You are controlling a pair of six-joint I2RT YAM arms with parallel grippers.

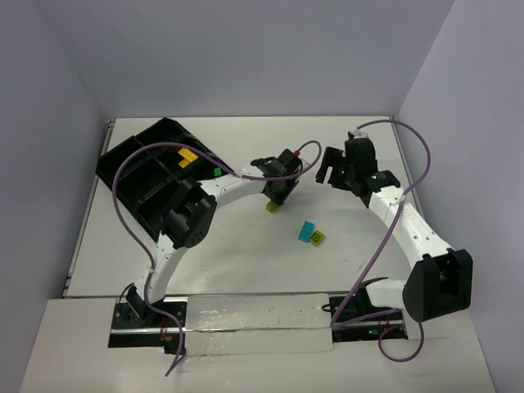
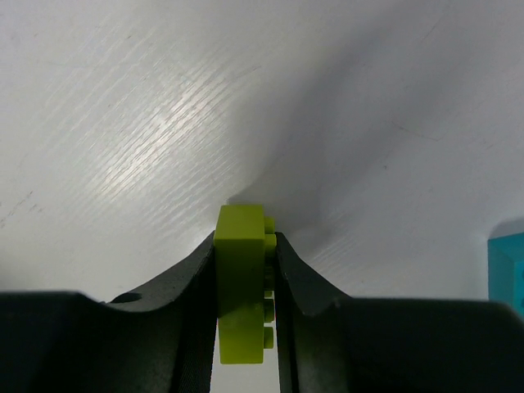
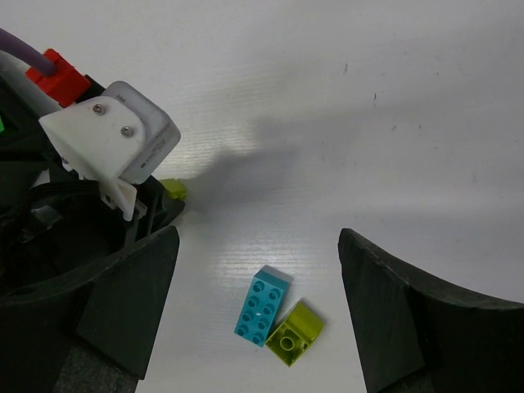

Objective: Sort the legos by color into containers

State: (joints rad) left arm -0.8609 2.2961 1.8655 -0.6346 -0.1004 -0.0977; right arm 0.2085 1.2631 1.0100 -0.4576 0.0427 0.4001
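My left gripper (image 1: 273,199) is shut on a lime green lego (image 2: 241,282), which stands on edge between the jaws with its studs toward the right finger, just above the white table. A cyan lego (image 3: 262,304) and a second lime lego (image 3: 295,328), lying upside down, touch each other on the table. My right gripper (image 3: 259,239) hovers open above that pair with nothing between its fingers. The black container tray (image 1: 146,176) sits at the back left, with a yellow lego (image 1: 187,157) in one compartment. A green lego (image 1: 214,173) shows at the tray's right edge.
The two arms' wrists are close together near the table's middle, and the left gripper (image 3: 110,160) fills the left side of the right wrist view. Purple cables loop over both arms. Grey walls enclose the table on three sides.
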